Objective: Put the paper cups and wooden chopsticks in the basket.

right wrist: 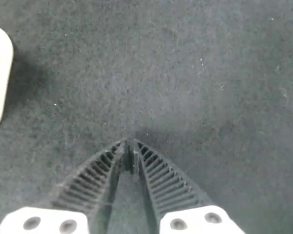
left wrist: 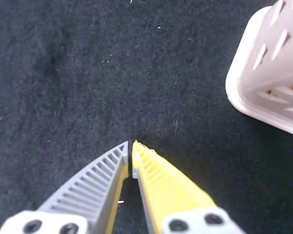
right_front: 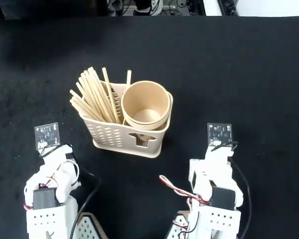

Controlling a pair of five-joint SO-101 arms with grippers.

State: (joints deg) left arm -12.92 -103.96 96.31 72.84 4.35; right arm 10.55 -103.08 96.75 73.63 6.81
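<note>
The cream slotted plastic basket [right_front: 120, 137] stands ahead of and between my left gripper [left wrist: 131, 144] and right gripper [right wrist: 128, 142]; inside it, pale wooden chopsticks [right_front: 93, 97] stand left of nested tan paper cups [right_front: 145, 102].

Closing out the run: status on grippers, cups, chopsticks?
Left gripper shut, empty. Right gripper shut, empty. Paper cups and chopsticks in basket. Both arms apart from basket.

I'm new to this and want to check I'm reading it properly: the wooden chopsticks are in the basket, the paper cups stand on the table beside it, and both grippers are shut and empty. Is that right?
Not quite. The paper cups are not on the table. The high view shows them inside the basket, next to the wooden chopsticks. The rest holds: the left gripper and the right gripper are both shut and empty.
</note>
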